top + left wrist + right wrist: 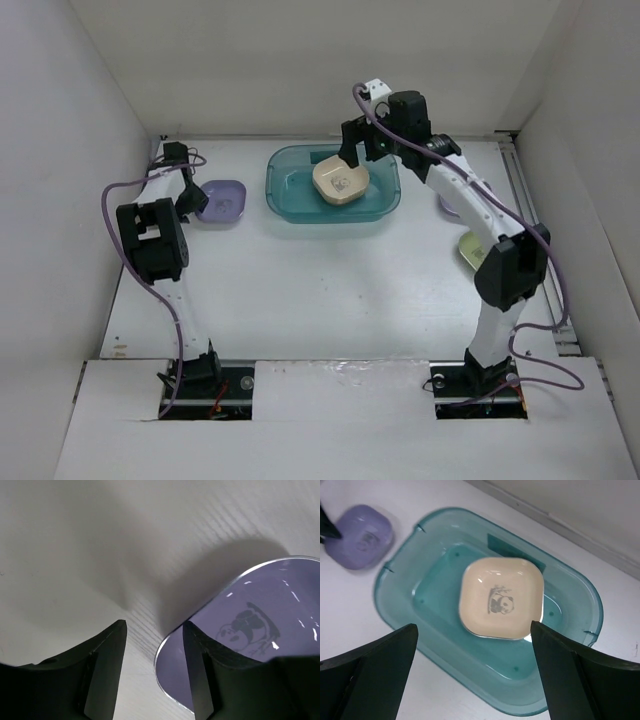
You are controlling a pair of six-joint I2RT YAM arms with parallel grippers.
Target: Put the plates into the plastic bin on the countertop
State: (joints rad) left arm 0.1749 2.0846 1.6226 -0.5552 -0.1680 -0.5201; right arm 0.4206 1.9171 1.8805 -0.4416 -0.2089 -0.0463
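On the countertop [300,290], the right arm covers most of a pale green plate [466,248] and a right-hand lavender plate [447,208]. The plastic bin [290,195] holds a cream plate [340,182]. The right gripper [472,627] hangs wide apart and empty above it, and the left gripper [154,625] stands parted astride the left-hand lavender plate [260,625] rim, contact unclear.

Tall white walls [300,60] stand at the back and on both sides, a thin grey metal rail [525,190] runs along the right side, and a flat white board [340,420] lies across the front.
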